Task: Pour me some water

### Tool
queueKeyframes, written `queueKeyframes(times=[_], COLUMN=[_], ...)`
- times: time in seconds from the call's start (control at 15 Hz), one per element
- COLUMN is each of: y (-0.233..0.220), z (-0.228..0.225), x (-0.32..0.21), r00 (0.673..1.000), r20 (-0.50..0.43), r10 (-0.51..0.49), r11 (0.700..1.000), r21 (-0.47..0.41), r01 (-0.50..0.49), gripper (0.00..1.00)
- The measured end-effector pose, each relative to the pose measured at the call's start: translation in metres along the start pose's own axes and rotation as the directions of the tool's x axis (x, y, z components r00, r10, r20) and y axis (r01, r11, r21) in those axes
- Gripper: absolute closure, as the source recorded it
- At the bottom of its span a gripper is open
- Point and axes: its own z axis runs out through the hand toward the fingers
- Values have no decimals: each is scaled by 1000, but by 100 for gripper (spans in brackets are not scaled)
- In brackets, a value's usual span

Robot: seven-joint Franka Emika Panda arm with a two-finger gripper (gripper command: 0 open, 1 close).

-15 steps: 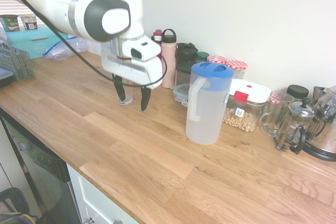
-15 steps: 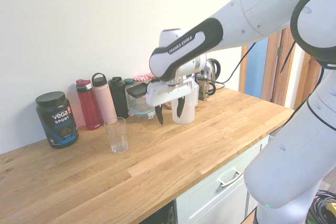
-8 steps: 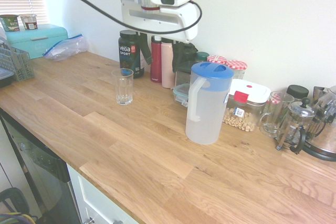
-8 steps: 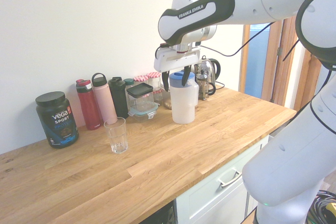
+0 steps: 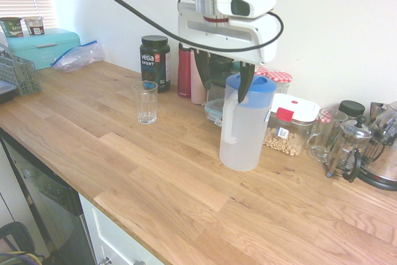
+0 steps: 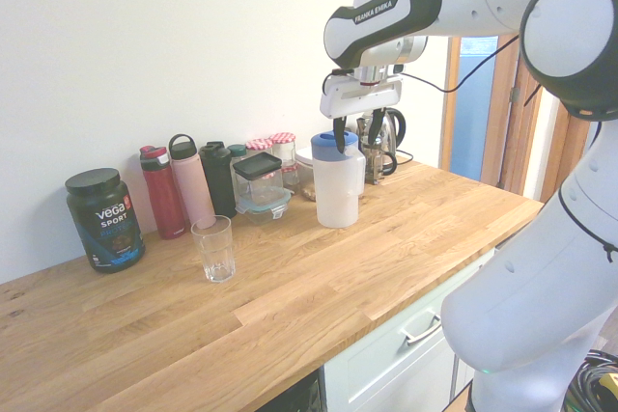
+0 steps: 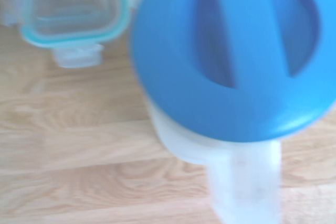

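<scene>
Above the jug (image 5: 246, 122), whose water (image 5: 239, 153) sits low inside, the gripper (image 5: 224, 82) hovers with fingers apart, empty. The approach step seems underway; next, it likely must descend to the handle (image 5: 228, 118), then carry toward the glass (image 5: 146, 102) on the surface (image 5: 155, 172).

The tool (image 5: 222, 83) has moved from beside the glass (image 5: 146, 102) to above the jug (image 5: 245, 123).

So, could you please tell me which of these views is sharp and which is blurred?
Wrist view: soft focus, the translucent white plastic jug and its blue lid smeared. First exterior view: sharp on the jug. Second exterior view: crisp, evenly lit wooden worktop.
</scene>
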Motion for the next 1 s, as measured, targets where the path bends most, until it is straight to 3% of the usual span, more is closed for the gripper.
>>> queueKeyframes(times=[0.33, 0.4, 1.0], y=[-1, -1, -10], z=[28, 33, 56], x=[5, 6, 9], r00=[1000, 1000, 999], r20=[-14, -17, -50], r10=[-3, -6, -15], r11=[1000, 1000, 999], r21=[7, 8, 29], r01=[3, 6, 16], gripper=[0, 100, 100])
